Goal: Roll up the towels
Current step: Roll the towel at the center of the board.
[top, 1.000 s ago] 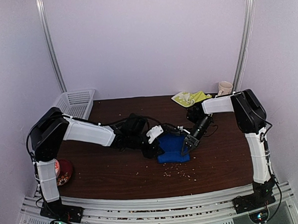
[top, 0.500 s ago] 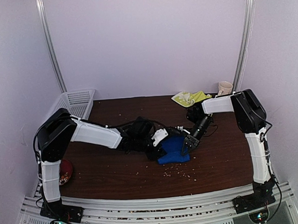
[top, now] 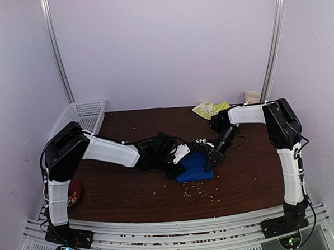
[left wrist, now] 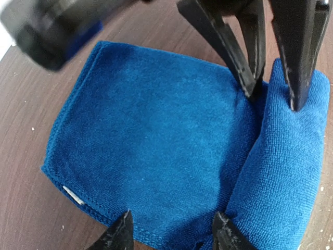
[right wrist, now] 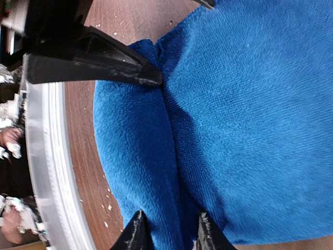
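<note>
The blue towel [top: 194, 167] lies mid-table, part flat [left wrist: 156, 140] and part wound into a thick roll [left wrist: 283, 182] along its near edge. My left gripper [left wrist: 174, 234] is open over the towel's left end. One fingertip sits at the hem and the other in the crease beside the roll. My right gripper [right wrist: 170, 230] is at the opposite end with its jaws parted, and the roll's edge [right wrist: 140, 156] lies between the tips. The yellow-green towel [top: 212, 108] lies crumpled at the back of the table, away from both grippers.
A white basket [top: 83, 115] sits at the back left corner and a pale mug [top: 252, 97] at the back right. A red object [top: 74, 191] lies by the left arm's base. Crumbs [top: 201, 193] are scattered in front of the blue towel.
My left arm is still over the blue towel. My right gripper's jaws have spread apart from a tight pinch, staying at the towel's right end.
</note>
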Robot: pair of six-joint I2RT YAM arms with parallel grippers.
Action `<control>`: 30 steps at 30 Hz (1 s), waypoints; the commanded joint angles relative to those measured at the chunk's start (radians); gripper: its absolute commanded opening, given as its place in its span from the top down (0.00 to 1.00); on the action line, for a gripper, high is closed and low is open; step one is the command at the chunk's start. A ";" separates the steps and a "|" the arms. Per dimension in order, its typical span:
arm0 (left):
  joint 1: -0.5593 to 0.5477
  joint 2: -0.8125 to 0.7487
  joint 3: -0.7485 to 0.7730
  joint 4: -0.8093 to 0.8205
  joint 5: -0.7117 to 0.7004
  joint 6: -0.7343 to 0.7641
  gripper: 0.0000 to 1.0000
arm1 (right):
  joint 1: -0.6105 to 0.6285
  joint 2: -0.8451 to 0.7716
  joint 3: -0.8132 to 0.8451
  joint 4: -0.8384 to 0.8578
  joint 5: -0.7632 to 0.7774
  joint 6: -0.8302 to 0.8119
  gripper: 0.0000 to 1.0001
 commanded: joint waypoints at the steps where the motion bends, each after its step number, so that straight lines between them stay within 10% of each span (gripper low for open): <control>1: -0.015 0.037 0.005 -0.041 -0.047 0.004 0.48 | -0.011 -0.061 0.012 0.007 0.072 -0.037 0.65; 14: -0.027 0.057 0.018 -0.045 -0.063 0.013 0.48 | -0.039 -0.144 0.009 -0.056 0.025 -0.162 0.64; 30: -0.028 0.052 0.023 -0.055 -0.059 0.011 0.48 | 0.025 -0.014 0.018 -0.184 -0.220 -0.312 0.90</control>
